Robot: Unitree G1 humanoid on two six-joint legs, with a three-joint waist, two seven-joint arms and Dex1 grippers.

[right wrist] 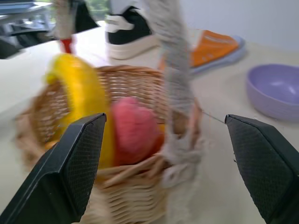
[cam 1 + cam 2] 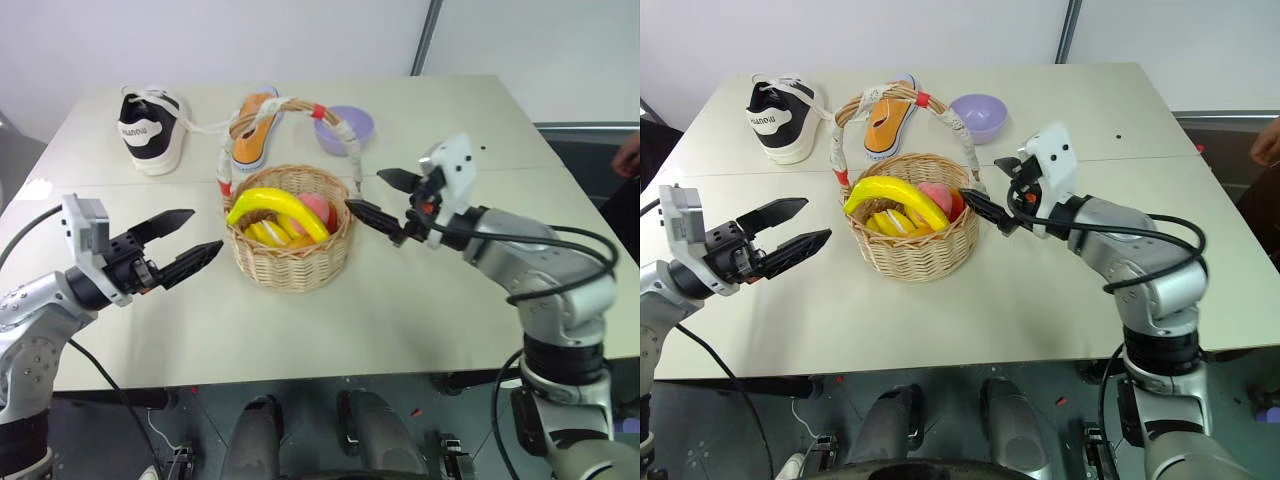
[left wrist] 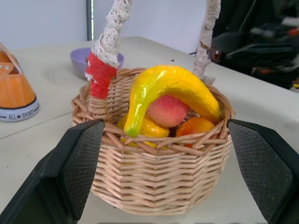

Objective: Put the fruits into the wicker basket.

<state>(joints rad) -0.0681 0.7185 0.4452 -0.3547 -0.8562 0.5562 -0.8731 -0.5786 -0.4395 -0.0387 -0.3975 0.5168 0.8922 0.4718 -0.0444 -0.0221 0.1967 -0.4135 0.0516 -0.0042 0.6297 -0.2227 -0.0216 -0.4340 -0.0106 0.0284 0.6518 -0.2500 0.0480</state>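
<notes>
The wicker basket [image 2: 290,243] stands near the middle of the pale table [image 2: 420,300], its tall arched handle [image 2: 337,130] wrapped in white with red bands. The fruits are inside it: the yellow banana [image 2: 275,207] lies across the top, and the pink peach [image 2: 316,208] is tucked under it, only partly showing. Smaller yellow and orange fruits [image 3: 195,126] sit lower down, mostly hidden by the banana and the rim, so how many there are cannot be told. The left gripper [image 2: 182,243] hovers just left of the basket with its black fingers spread wide and nothing between them. The right gripper [image 2: 385,200] is at the basket's right side, jaws also wide apart and empty; its lower fingertip seems to be right at the rim, though contact is hard to judge. The right wrist view is blurred. Behind the basket lie a black and white sneaker [image 2: 152,131], an orange shoe [image 2: 255,129] partly covered by the handle, and a lilac bowl [image 2: 352,124].
</notes>
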